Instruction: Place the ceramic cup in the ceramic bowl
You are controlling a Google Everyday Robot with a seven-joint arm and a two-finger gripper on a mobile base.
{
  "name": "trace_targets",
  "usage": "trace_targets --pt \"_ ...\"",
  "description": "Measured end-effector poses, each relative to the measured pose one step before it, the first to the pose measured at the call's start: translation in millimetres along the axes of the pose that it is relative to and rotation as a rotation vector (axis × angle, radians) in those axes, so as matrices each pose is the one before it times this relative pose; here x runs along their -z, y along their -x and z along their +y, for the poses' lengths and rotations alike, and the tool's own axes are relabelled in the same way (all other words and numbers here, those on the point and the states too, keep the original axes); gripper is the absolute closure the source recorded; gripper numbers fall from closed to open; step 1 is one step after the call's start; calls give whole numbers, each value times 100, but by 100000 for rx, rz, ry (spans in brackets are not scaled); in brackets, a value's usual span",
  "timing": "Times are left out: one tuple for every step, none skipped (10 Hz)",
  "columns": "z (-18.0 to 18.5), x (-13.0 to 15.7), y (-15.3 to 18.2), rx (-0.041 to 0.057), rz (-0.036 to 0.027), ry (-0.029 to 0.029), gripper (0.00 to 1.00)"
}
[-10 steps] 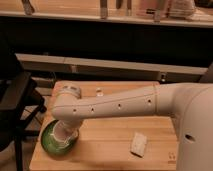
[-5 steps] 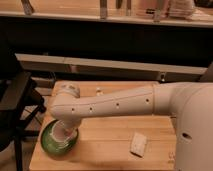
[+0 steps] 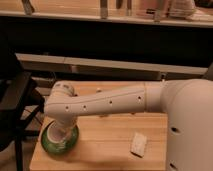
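A green ceramic bowl sits on the wooden table at its front left corner. My white arm reaches across the table from the right and bends down over the bowl. The gripper points down into the bowl, right above its middle. A pale cup-like shape shows inside the bowl under the wrist, but I cannot tell the cup apart from the gripper. The fingers are hidden by the wrist and the bowl's rim.
A small white packet lies on the table to the right of the bowl. A dark chair stands at the table's left. A shelf edge runs behind the table, and my white base fills the right side.
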Motion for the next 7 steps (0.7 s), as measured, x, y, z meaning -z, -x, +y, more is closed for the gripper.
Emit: trace_targets --pt "56 -99 28 -53 -266 -346 20" --pt "-4 -143 -36 29 -168 -274 20" --pt "-62 -177 -30 -132 -228 -324 20" --pt "103 -109 119 -414 -4 87 24" --pt "170 237 -7 -243 460 315 31" --pt "279 173 66 -385 225 270 43" --pt "99 114 -32 116 186 -42 54"
